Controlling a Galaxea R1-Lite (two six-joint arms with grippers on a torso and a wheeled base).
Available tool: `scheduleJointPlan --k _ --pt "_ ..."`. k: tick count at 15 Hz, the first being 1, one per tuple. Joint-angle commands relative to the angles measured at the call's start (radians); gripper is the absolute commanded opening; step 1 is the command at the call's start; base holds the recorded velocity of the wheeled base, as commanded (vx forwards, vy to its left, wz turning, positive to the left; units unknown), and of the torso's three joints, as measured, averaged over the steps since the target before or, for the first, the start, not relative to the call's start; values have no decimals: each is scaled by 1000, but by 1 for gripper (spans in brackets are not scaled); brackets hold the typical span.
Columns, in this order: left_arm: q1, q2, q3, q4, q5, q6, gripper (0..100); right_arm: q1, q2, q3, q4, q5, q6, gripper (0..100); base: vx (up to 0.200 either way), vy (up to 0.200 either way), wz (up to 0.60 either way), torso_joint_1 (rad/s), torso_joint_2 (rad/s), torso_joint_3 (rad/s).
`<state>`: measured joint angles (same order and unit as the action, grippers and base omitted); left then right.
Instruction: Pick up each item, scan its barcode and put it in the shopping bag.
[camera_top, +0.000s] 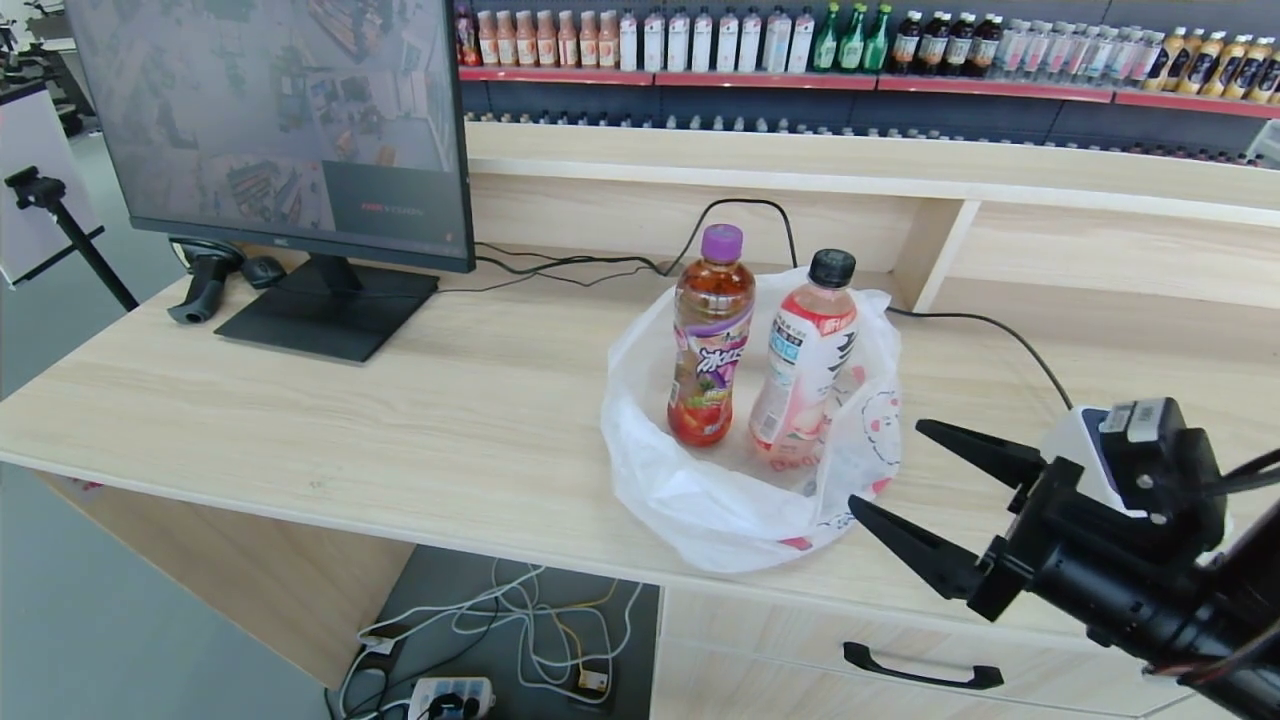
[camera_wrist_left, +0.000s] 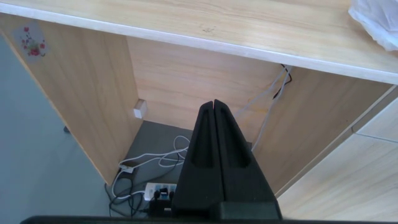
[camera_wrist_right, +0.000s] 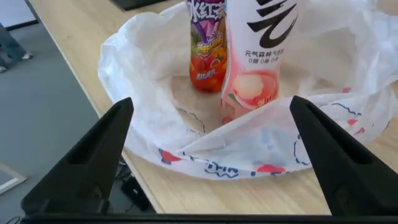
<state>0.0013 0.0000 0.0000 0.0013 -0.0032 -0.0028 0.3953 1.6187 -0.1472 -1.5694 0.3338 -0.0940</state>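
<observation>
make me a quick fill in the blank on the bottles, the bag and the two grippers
1. The shopping bag holds ___ upright bottles.
2. Beside the purple-capped bottle, the pink bottle has a ___ cap.
3. The right gripper, close to the bag, is ___ and holds nothing.
4. The left gripper is ___.

Missing words: two; black; open; shut

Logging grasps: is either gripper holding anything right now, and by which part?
Nothing is held. The right gripper is open and empty beside the shopping bag; the left gripper is shut on nothing.
</observation>
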Motion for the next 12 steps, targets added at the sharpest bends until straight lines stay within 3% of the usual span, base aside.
scheduleJointPlan --k 1,7,8,12 --pt "0 0 0 0 0 0 0 0 -111 109 -1 1 -6 100 0 0 0 0 0 0" --pt "0 0 0 0 0 0 0 0 -264 147 28 1 -6 100 0 0 0 0 0 0" --pt "0 0 0 0 0 0 0 0 -296 147 78 1 -6 100 0 0 0 0 0 0" --pt "0 0 0 0 0 -2 0 0 -594 147 551 2 -12 100 0 0 0 0 0 0"
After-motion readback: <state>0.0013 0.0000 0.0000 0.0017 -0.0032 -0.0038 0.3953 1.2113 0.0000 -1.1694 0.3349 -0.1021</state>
